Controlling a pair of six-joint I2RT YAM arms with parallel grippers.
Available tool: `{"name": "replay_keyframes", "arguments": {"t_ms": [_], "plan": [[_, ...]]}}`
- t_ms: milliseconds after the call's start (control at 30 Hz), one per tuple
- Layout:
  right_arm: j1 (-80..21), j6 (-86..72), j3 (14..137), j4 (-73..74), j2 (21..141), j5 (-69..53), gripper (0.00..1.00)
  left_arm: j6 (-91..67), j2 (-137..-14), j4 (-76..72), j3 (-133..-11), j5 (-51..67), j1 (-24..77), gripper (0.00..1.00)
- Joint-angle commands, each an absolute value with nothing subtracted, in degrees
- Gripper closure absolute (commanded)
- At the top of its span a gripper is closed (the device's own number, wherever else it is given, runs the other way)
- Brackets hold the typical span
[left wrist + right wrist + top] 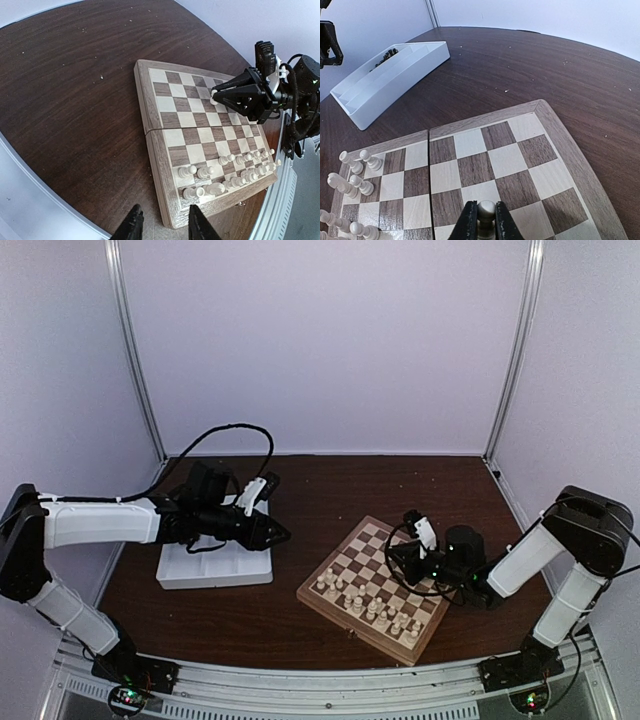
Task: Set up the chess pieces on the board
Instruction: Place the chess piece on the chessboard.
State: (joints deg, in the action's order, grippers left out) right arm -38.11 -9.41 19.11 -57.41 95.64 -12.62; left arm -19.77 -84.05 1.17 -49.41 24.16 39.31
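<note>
One board (365, 545), one tray (215, 577), two arms (100, 522), over a dozen cream pieces (372, 608)

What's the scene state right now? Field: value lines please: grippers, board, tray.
left gripper: open, nothing between its fingers, above the tray's board-side edge
right gripper: shut on a cream-white piece, over the board's bare half
board: cream-white pieces in rows along its near side; no dark ones visible on it
tray: white, left of the board; dark pieces in one compartment
</note>
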Motion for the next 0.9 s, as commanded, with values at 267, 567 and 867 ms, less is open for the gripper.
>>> {"name": "replay_keyframes", "arguments": {"t_ms": [267,567,867], "plan": [[-37.94,-10.46,16.64,-54.13,93.92,-12.92,0.88,-18.81,-84.34,-0.26,-51.20,24.08,39.02,0.68],[-37.90,-10.36,13.90,-53.24,92.33,-12.22,0.81,-19.00,-84.79,-0.27,-51.15,24.51,38.98,0.68],[-37.95,-10.03,13.21,-54.15,91.90,-12.26,0.75,-18.99,-84.55,-0.26,-50.98,24.38,38.98,0.68]]}}
